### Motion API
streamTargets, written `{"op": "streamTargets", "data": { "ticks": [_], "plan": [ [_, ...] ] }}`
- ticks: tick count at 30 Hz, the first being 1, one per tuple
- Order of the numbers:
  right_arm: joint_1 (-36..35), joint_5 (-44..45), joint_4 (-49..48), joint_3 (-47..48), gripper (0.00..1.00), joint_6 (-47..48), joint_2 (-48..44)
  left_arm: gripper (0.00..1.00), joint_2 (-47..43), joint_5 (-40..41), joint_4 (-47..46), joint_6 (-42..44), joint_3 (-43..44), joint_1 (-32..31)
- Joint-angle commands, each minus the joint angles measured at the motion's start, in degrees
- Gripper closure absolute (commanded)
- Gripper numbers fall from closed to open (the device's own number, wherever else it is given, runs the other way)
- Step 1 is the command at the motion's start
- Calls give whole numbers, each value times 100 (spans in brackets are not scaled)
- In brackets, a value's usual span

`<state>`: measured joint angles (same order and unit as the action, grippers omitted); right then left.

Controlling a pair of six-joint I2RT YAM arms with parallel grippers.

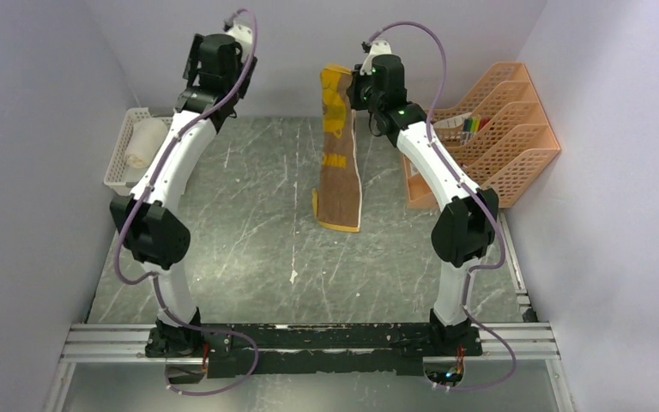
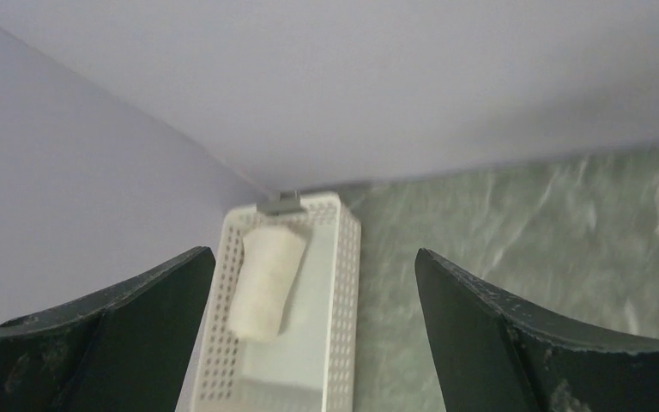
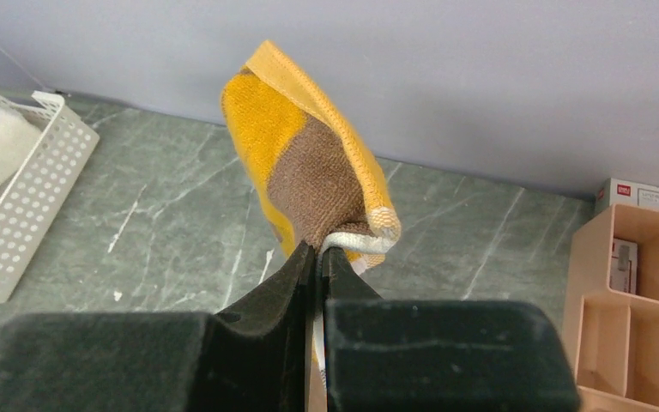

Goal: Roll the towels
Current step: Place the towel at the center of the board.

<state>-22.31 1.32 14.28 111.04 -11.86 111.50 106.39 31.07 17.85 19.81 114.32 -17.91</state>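
Right fingers (image 3: 305, 275) clamp the brown towel (image 3: 313, 184), shown overhead dangling to the table (image 1: 249, 215); left fingers (image 2: 137, 335) spread wide.

The top camera looks down from above and behind the arm bases, taking in the whole table (image 1: 249, 257) from afar. The left wrist camera sits high, facing the far left corner and the white basket (image 2: 347, 257). The right wrist camera faces the back wall, very close to the brown towel (image 3: 317, 180). All three views share the basket, and the top and right wrist views also share the orange rack (image 3: 601, 257).
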Motion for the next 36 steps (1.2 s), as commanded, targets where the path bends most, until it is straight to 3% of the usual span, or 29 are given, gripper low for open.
{"op": "streamTargets", "data": {
  "ticks": [1,6,10,12,14,17,20,25,31,32,33,35,36],
  "plan": [
    [-6,118,-64,15,100,150,12,0,409,-127,2713,394,655,-318],
    [-5,81,-34,32,100,156,74,0,-261,-3473,2957,755,18,-485],
    [-2,58,-31,77,100,203,132,0,-1446,-7216,1753,1114,-1171,-104],
    [-4,73,-5,141,100,246,181,0,-1916,-8321,898,823,-1698,242],
    [-2,115,10,230,100,334,237,0,-2124,-8659,82,214,-1962,526],
    [-2,275,-24,438,100,600,322,0,-2320,-7977,-791,-523,-2295,543],
    [7,524,33,962,100,989,551,0,-2438,-6599,-1467,-1234,-2539,543],
    [-139,528,54,1772,100,1243,832,0,-2461,-4649,-1660,-1906,-2686,543],
    [-1220,186,-398,872,100,1820,461,0,-3011,-2870,-2428,-2332,-3783,543],
    [-1438,-23,-470,609,97,1936,273,0,-3083,-2674,-2506,-2308,-3936,543],
    [-1608,-302,-500,377,87,2073,174,0,-3138,-2445,-2609,-2269,-4095,543],
    [-1797,-1142,-386,42,60,2247,79,0,-3126,-1883,-2671,-2207,-4210,543],
    [-1805,-1601,-312,-46,41,2174,47,0,-3066,-1533,-2567,-2234,-4153,543]
  ]
}}
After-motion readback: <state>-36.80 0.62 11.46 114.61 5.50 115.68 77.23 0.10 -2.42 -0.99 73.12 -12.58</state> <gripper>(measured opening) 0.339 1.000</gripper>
